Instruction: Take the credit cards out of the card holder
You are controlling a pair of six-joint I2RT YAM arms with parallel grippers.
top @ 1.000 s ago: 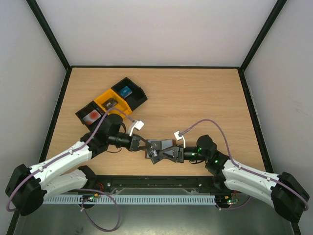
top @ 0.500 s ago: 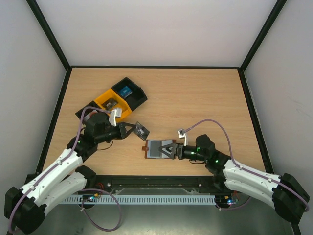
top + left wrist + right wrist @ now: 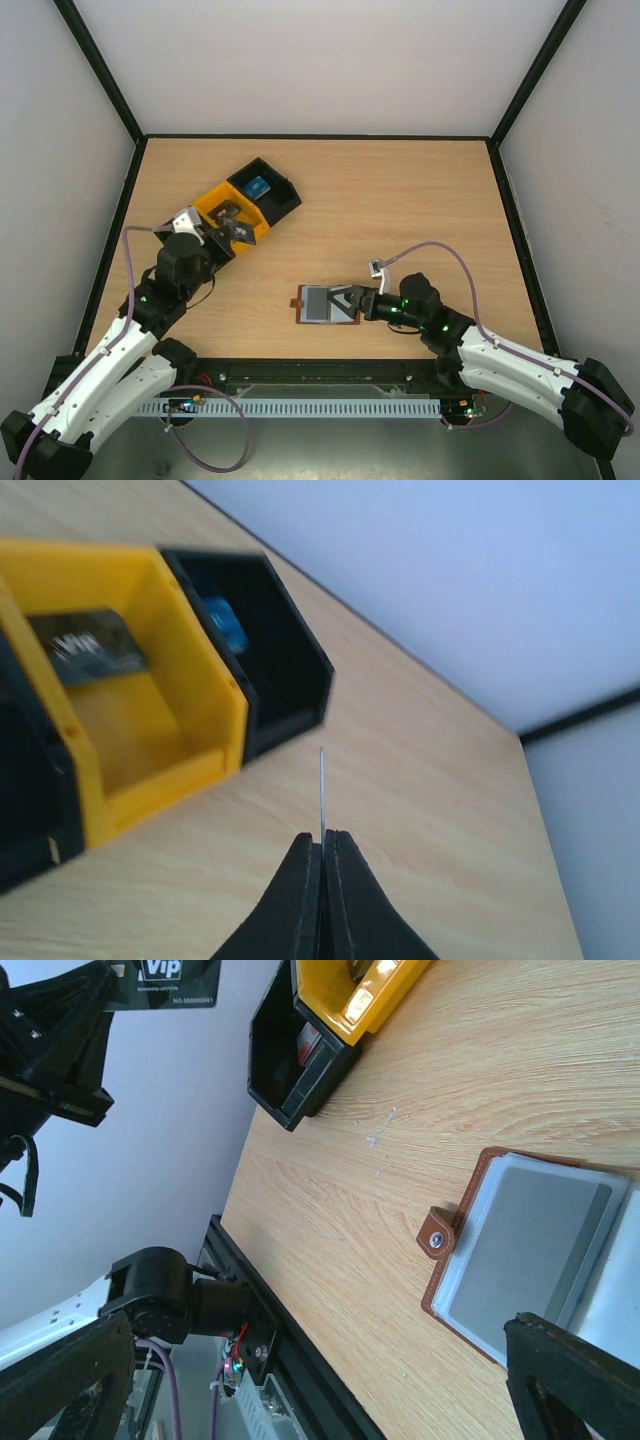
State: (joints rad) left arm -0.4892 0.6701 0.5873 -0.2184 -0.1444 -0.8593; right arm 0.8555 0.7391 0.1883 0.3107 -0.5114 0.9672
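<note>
The brown card holder [image 3: 318, 304] lies open and flat near the table's front, its pale grey pockets facing up [image 3: 520, 1250]. My right gripper [image 3: 344, 303] stands open at the holder's right end with nothing between its fingers [image 3: 320, 1332]. My left gripper [image 3: 226, 233] is shut on a dark grey credit card [image 3: 239, 231], held at the front edge of the yellow tray [image 3: 243, 214]. The left wrist view shows that card edge-on [image 3: 322, 785] between shut fingertips [image 3: 323, 838]. From the right wrist it shows as a dark "Vip" card [image 3: 170, 982]. Another dark card [image 3: 90, 645] lies in the yellow tray. A blue card [image 3: 258, 186] lies in the black tray behind it.
A row of three trays stands at the back left: a black one [image 3: 285, 198], the yellow one, and another black one [image 3: 290, 1070] mostly under my left arm. The black frame rail [image 3: 330, 368] runs along the near table edge.
My left gripper drew the dark card away from the holder and carried it back-left to the yellow tray. My right gripper opened and let go of the card.
</note>
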